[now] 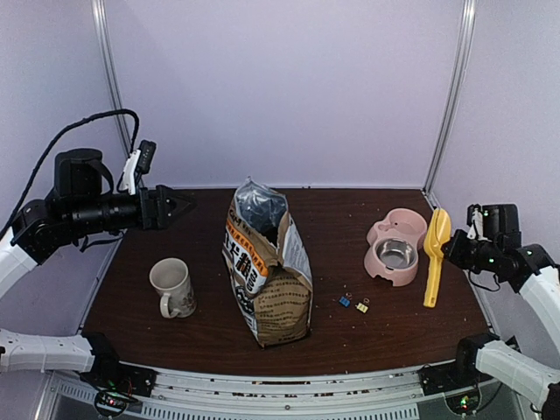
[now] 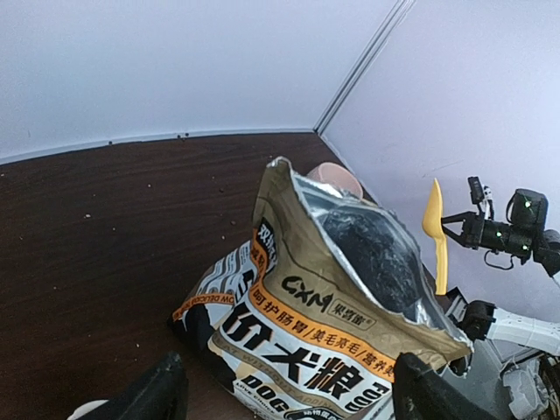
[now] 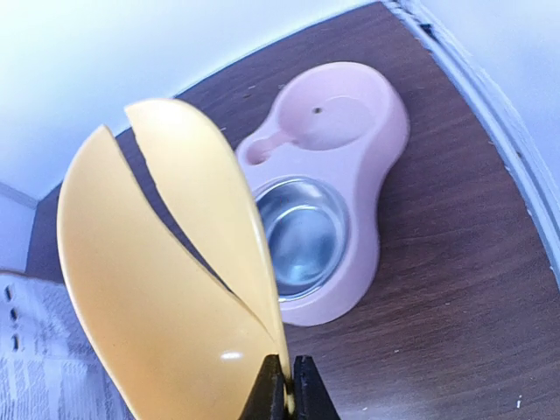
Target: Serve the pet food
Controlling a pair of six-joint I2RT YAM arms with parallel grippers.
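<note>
Top external view: left tool [image 1: 182, 206] spread wide, raised left of the open bag [image 1: 267, 271] standing mid-table [image 1: 175, 332]; pet food [image 2: 376, 254] shows dark inside it. Right tool [image 1: 448, 248] clamps a yellow scoop [image 1: 433, 262] just beside the pink bowl [image 1: 394, 249]

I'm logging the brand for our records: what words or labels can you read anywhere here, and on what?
"CXM": logo on the brown paper bag.
"犬粮": big characters on its front.
"DOG": below them, the rest cut off by the frame edge.
Smaller bag print and the pattern on the mug: too small or blurred.
</note>
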